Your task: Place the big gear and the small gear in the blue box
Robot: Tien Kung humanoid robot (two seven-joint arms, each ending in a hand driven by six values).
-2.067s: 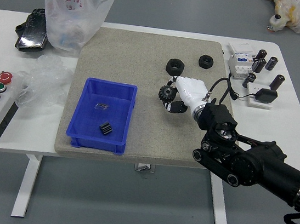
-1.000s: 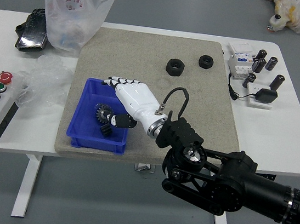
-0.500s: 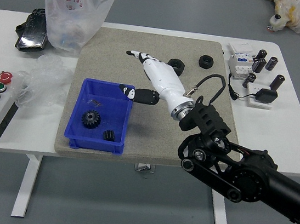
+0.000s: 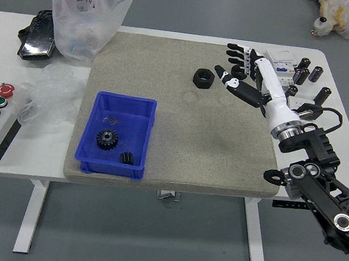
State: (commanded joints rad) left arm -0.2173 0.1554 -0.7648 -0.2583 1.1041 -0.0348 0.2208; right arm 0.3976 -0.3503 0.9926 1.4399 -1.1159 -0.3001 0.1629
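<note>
The empty, wide-open robot hand (image 4: 268,85) has gone from the blue box (image 4: 133,125), leaving the big gear (image 4: 107,139) and small gear (image 4: 126,158) inside, so the job looks done.

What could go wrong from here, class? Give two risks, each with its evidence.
The right hand, fingers spread, partly hides the far nut; lowering could knock that nut or the near nut, close to its thumb.

The gear and ribbed piece appear loose in the box; a bump might shift them.
</note>
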